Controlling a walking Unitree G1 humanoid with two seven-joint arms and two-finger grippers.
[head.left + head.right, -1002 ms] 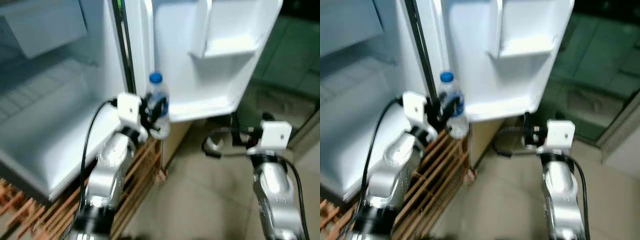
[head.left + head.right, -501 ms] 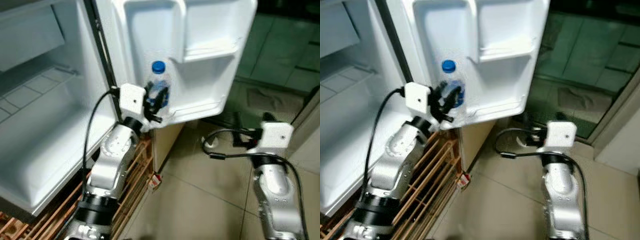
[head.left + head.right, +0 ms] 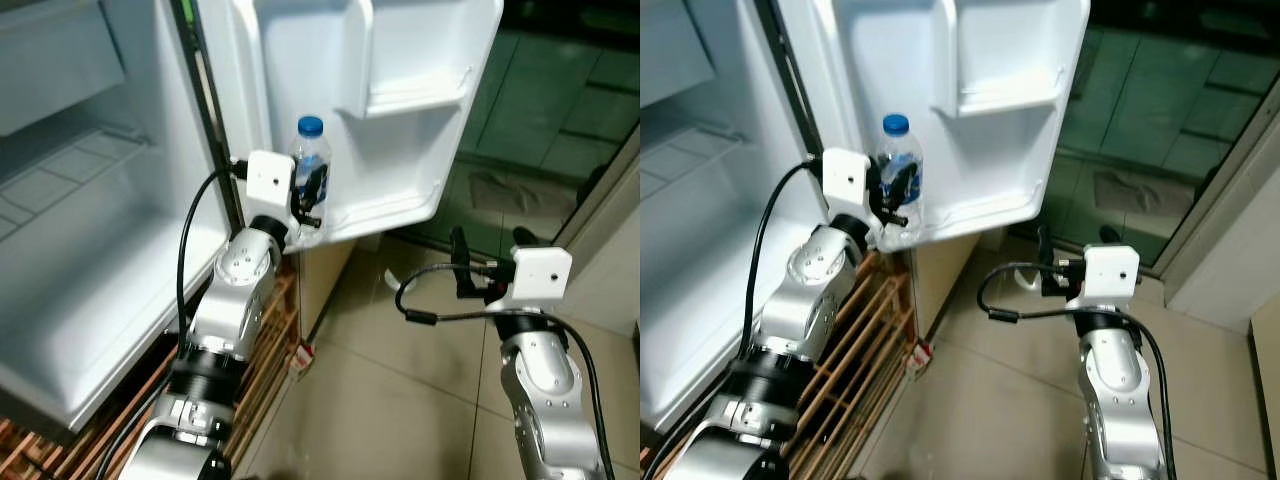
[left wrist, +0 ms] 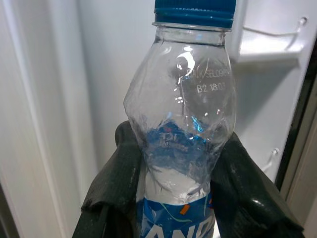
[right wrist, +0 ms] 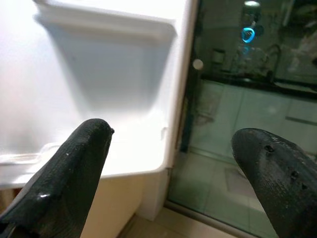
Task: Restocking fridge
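Tiled floor [image 3: 400, 400] and wooden rack [image 3: 270, 350] are seen below the open fridge door [image 3: 400, 130]. The water bottle [image 3: 308, 175], base hidden, is clamped by the left gripper [image 3: 312, 195] at the door shelf [image 3: 390, 205]. At 4 o'clock, the right gripper [image 3: 490, 265] is spread, empty.

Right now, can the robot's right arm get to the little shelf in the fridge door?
Probably yes. The right gripper hangs open below the door shelf, with nothing between them. The left gripper holds the water bottle.

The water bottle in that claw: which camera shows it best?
The left wrist view: the water bottle is close up, dented, blue-capped, with the left gripper pinching its sides. The eye views show it small but whole, upright at the door shelf of the open fridge.
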